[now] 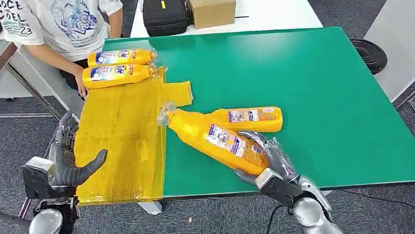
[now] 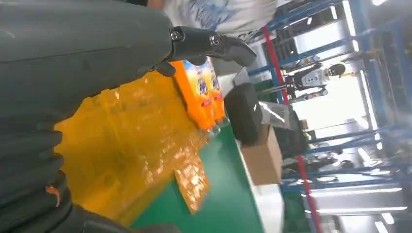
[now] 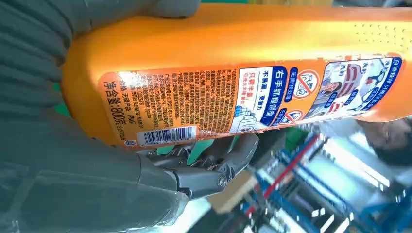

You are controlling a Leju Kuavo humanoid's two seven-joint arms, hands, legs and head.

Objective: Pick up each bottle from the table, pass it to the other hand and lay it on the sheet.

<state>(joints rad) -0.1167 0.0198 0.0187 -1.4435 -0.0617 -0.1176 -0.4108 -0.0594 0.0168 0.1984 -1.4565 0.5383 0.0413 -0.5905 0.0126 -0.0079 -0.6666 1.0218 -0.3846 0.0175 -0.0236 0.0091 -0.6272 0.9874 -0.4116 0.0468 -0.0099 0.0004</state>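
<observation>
Left hand [image 1: 66, 161]: empty, fingers spread, waiting beside the yellow sheet [image 1: 121, 151].
Laid bottles [image 1: 117, 67]: two on the sheet's far end, by a person [image 1: 63, 22].
Held bottle [image 1: 218, 141]: orange detergent bottle, tilted over the green table [image 1: 315, 86].
Right hand [image 1: 267, 160]: fingers wrapped round its base.
Handling: likely heavy, rigid, slick plastic; take mid-body.
Spare bottle [image 1: 250, 119]: lying just behind.
</observation>
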